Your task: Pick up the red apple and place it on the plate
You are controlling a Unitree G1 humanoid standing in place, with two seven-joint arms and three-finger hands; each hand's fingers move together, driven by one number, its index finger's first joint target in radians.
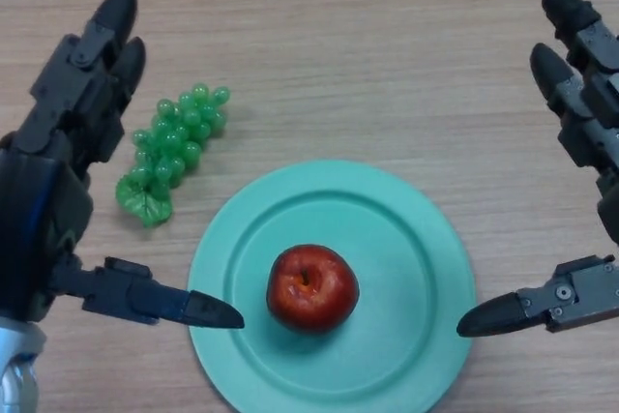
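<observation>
A red apple (311,288) sits upright near the middle of a teal plate (406,239) on the wooden table. My left hand (58,171) is at the left of the view, fingers straight and spread, its thumb tip over the plate's left rim. My right hand (590,113) is at the right edge, also open, its thumb tip at the plate's right rim. Neither hand touches the apple.
A bunch of green plastic grapes (174,147) lies on the table just left of the plate, beside my left hand's fingers. Bare wooden table (368,55) stretches beyond the plate.
</observation>
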